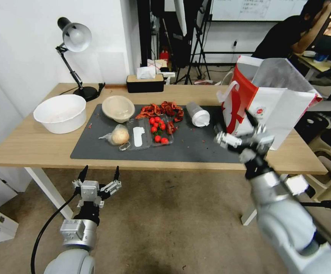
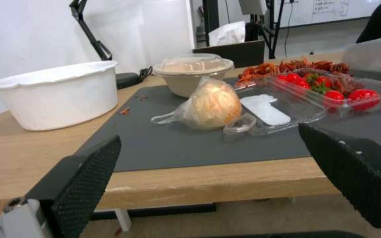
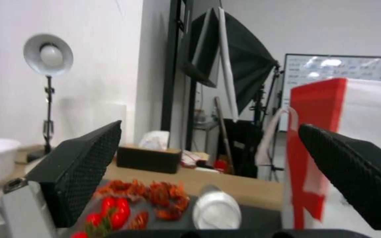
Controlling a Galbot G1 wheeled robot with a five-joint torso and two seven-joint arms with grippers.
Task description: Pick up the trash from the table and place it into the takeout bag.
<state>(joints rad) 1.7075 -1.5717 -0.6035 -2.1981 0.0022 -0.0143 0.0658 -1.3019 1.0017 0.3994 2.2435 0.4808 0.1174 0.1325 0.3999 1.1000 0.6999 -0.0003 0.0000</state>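
Observation:
On the table [image 1: 28,146] lies a dark grey mat [image 1: 195,146] with the trash. A beige paper bowl [image 1: 118,108] [image 2: 190,74] stands at its back left. In front of the bowl lies a clear bag with a round bun [image 1: 117,135] [image 2: 210,105]. A clear white-lidded cup [image 1: 198,114] [image 3: 217,210] lies on its side. The takeout bag [image 1: 275,101] [image 3: 327,145] stands open at the right end. My right gripper [image 1: 232,127] [image 3: 210,132] hovers open and empty between cup and bag. My left gripper [image 1: 100,171] [image 2: 208,135] is held open in front of the table's front edge, facing the bun.
A clear clamshell with cherry tomatoes [image 1: 157,131] and red shell scraps [image 1: 161,109] sit mid-mat. A large white bowl [image 1: 60,113], a desk lamp [image 1: 74,38] and a tissue box [image 1: 145,82] occupy the left and back. Stools [image 1: 325,148] stand to the right.

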